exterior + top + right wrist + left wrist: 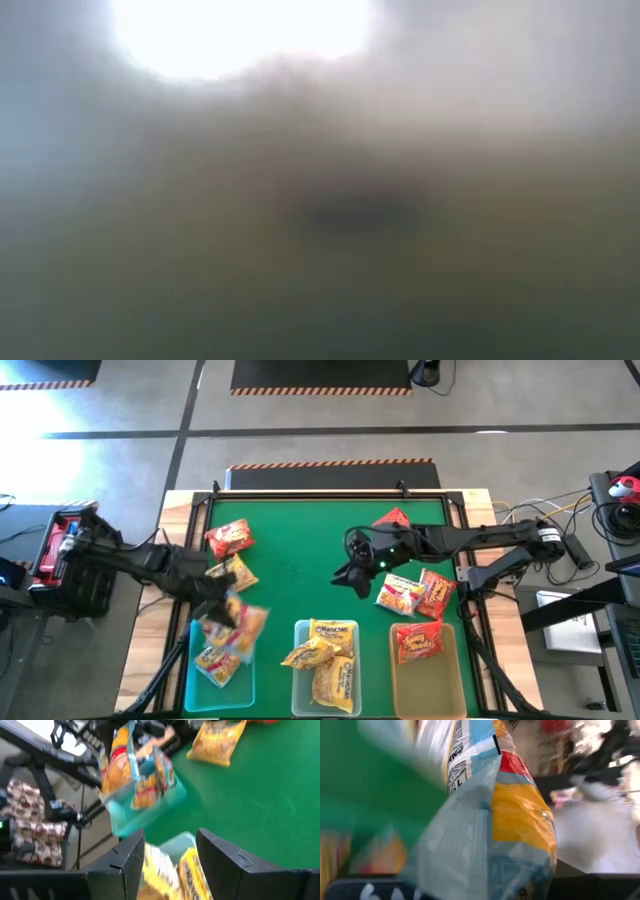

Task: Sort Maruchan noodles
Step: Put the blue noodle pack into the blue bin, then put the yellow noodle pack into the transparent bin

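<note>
My left gripper hangs over the left bin with an orange and light-blue Maruchan packet below it. This packet fills the left wrist view and shows in the right wrist view. My right gripper is open and empty above the green mat, near the middle bin. Loose packets lie flat on the mat: an orange-red one, a yellow one, a red one and two by the right arm. My left gripper holds the orange and light-blue packet from above by its upper end; the fingers themselves are hidden by the packet and blur. The packet hangs upright below the gripper, lifted clear, over the left bin.
Three translucent bins stand along the table's near edge: the left one holds orange packets, the middle one yellow packets, the right one a red packet. The mat's far middle is bare green. The low view shows only blur.
</note>
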{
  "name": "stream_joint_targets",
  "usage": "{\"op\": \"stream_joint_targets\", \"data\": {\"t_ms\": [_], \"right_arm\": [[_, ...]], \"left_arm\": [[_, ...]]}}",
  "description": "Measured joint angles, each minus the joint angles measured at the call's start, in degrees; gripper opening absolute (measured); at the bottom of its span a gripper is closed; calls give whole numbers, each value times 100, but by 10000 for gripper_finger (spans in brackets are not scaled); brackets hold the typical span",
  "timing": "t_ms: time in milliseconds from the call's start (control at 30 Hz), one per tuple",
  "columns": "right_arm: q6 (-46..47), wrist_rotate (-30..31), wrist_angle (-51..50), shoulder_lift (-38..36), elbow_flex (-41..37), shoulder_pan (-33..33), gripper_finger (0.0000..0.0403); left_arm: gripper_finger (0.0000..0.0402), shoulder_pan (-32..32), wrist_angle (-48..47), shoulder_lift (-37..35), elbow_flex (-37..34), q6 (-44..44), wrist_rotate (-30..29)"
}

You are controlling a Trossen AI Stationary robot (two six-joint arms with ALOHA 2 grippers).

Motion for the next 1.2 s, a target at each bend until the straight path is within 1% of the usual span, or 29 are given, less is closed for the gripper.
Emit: {"op": "stream_joint_targets", "data": {"t_ms": [133, 233, 333, 433, 533, 667, 733, 767, 833, 900, 1000, 1067, 1133, 1200], "right_arm": [[-30, -2, -276, 81, 0, 117, 166], [-68, -1, -465, 139, -2, 153, 167], [-139, -4, -590, 152, -2, 157, 169], [-260, -6, -660, 156, -2, 155, 171], [-295, -47, -655, 156, -2, 142, 174], [-323, -290, -658, 156, -2, 142, 174], [-342, -322, -658, 156, -2, 142, 174], [-368, -330, -660, 156, -2, 141, 174], [-475, -345, -662, 156, -2, 105, 174], [-548, -343, -679, 156, -2, 46, 174], [-681, -346, -693, 156, -2, -91, 174], [-753, -345, -693, 156, -2, -221, 174], [-782, -343, -693, 156, -2, -378, 174], [-821, -343, -693, 156, -2, -523, 174]], "left_arm": [[78, -967, -868, -65, 0, -986, -31], [84, -1647, -1167, 66, -2, -1561, -159], [97, -2090, -1214, 317, -2, -1934, -457], [114, -2246, -1266, 673, -2, -2145, -502], [136, -2273, -1185, 1021, 4, -2175, -368], [167, -2271, -1139, 1405, 248, -1812, -151], [178, -2263, -1261, 1531, 462, -1574, -193], [183, -2255, -1501, 1586, 595, -1486, -317], [187, -2232, -2177, 1678, 910, -1289, -738], [189, -2222, -3005, 1740, 1292, -1112, -1440], [189, -2143, -4356, 1854, 1878, -1042, -2973], [189, -2031, -5056, 1909, 2198, -1109, -4005], [190, -1831, -5410, 1949, 2367, -1193, -4708], [190, -1596, -5464, 1955, 2341, -1209, -4998]]}}
